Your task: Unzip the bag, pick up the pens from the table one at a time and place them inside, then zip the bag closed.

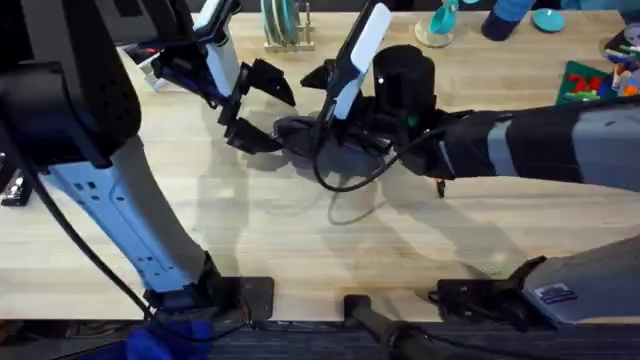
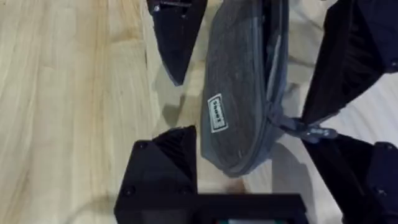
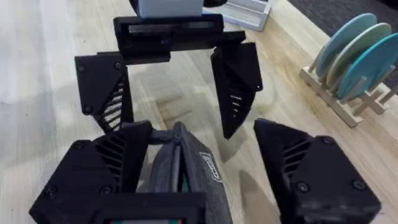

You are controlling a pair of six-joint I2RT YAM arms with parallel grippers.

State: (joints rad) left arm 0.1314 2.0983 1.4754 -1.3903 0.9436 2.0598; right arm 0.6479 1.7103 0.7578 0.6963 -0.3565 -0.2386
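Centrally on the light wooden table (image 1: 300, 240), the grey-blue pencil pouch (image 1: 320, 135) is lying flat, partly hidden under the two arms meeting above it. From the left wrist, the pouch (image 2: 239, 93) is showing a small white label on its fabric side, and its zipper pull (image 2: 308, 129) is sticking out from the seam close to a black finger (whether the zipper is undone is not clear). The left gripper (image 2: 258, 137) is hanging released, its fingers spread wide to either side of the pouch's rounded end without pinching it. The right gripper (image 3: 200, 127) is facing it from the other side, likewise unclenched, with the pouch (image 3: 180, 168) sitting between its fingers and lying against one of them. Farther back on the table, a wooden dish rack (image 3: 339, 99) is standing upright, holding blue-green plates (image 3: 357, 53) on edge
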